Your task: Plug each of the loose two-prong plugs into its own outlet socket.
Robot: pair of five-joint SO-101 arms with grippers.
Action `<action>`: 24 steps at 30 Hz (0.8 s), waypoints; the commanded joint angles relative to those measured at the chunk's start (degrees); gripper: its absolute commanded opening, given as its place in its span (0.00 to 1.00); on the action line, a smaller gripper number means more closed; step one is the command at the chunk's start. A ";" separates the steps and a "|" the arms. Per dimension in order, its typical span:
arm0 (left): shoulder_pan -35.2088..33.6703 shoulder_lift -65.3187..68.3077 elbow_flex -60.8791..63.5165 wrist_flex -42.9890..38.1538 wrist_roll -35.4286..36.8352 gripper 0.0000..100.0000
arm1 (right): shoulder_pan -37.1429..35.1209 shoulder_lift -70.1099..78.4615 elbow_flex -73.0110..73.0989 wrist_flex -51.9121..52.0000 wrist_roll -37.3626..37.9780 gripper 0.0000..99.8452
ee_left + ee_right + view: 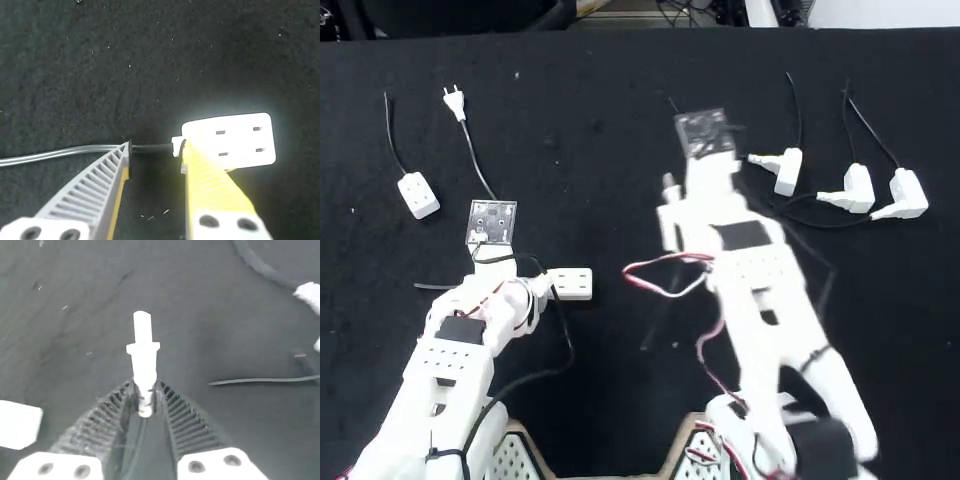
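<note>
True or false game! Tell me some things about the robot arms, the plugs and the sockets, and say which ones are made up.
1. The right jaws hold a white plug. True.
2. The socket by the left jaws has a plug in it. False: its slots are empty.
3. The left jaws are shut tight. False: they stand open, astride the socket's cord.
4. A second socket also lies on the table. True.
</note>
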 commanded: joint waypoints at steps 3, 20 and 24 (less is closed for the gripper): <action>-0.75 -1.23 -2.86 -0.97 0.26 0.18 | 2.29 -9.54 -0.57 8.88 20.84 0.09; -1.98 -1.23 -1.98 -1.05 0.26 0.18 | 1.32 -9.63 7.34 1.93 22.95 0.17; -2.86 -1.23 -2.07 -1.23 0.26 0.18 | 2.02 3.82 3.30 -0.79 18.55 0.17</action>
